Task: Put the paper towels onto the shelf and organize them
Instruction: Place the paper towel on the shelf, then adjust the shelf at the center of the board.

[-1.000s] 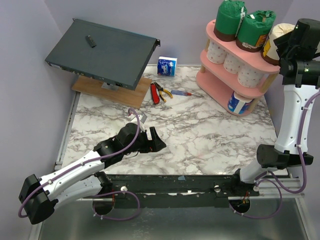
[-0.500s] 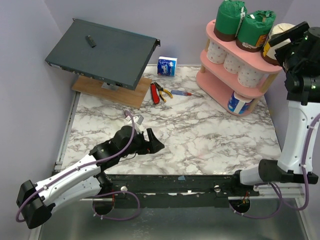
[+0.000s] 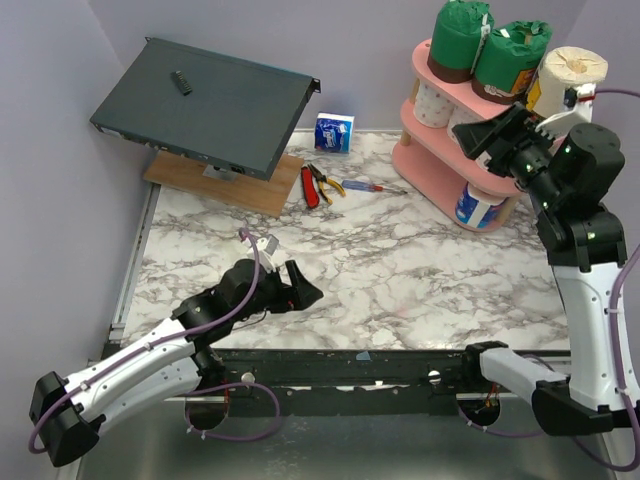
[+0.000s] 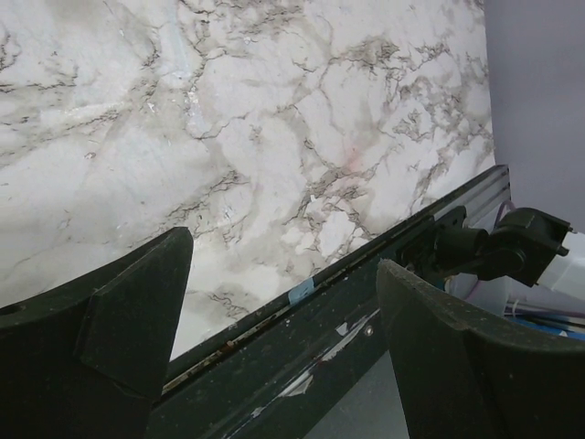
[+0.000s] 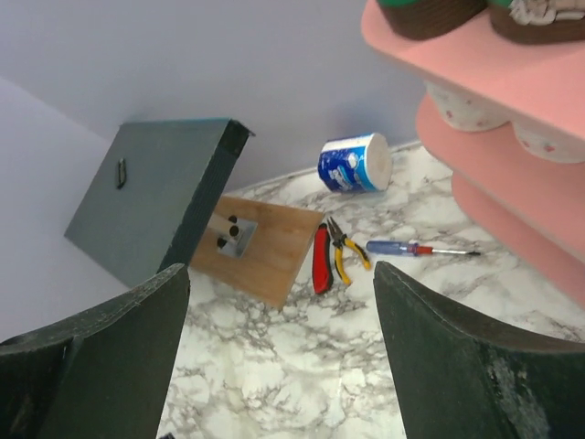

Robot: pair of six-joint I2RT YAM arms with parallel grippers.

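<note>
Rolls of paper towel in green wrap [image 3: 462, 38] and a white roll [image 3: 575, 68] in printed wrap stand on the pink three-tier dowel-post shelf [image 3: 418, 158]; one blue-and-white wrapped roll [image 3: 334, 132] lies on the marble-patterned table [image 3: 420, 270], well apart. Right gripper [image 3: 480, 145], spread and empty, hovers beside the middle tier: a careless swing could topple shelved rolls. Left gripper [image 3: 295, 280] likewise spread.

Pale lilac walls [image 3: 60, 150] stand at the left, back and right of the table [image 3: 400, 280], their surfaces plain and matt. The table top is white marble-pattern with grey veining, edged on the left by a silver metal strip [image 3: 133, 270] and along the near side by a black rail [image 3: 340, 365], scuffed and flecked with white. Below the rail lies a dull grey metal sheet [image 3: 400, 450]; light is even and soft, shadows faint.
</note>
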